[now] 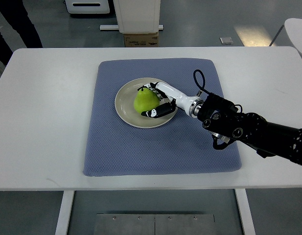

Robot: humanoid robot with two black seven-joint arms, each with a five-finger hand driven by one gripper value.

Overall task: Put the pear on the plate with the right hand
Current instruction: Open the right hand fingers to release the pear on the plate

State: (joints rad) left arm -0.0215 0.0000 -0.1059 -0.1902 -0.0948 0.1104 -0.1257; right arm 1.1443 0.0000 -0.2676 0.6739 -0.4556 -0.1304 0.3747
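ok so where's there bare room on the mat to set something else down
The blue mat is bare along its whole near strip below the plate, and on the band left of the plate. It is crowded on the plate, where the right hand wraps the pear, and to the right, where the arm crosses.

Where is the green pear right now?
In the top view, the pear sits on the round plate in the middle of the blue mat. The right hand is wrapped around its right side.
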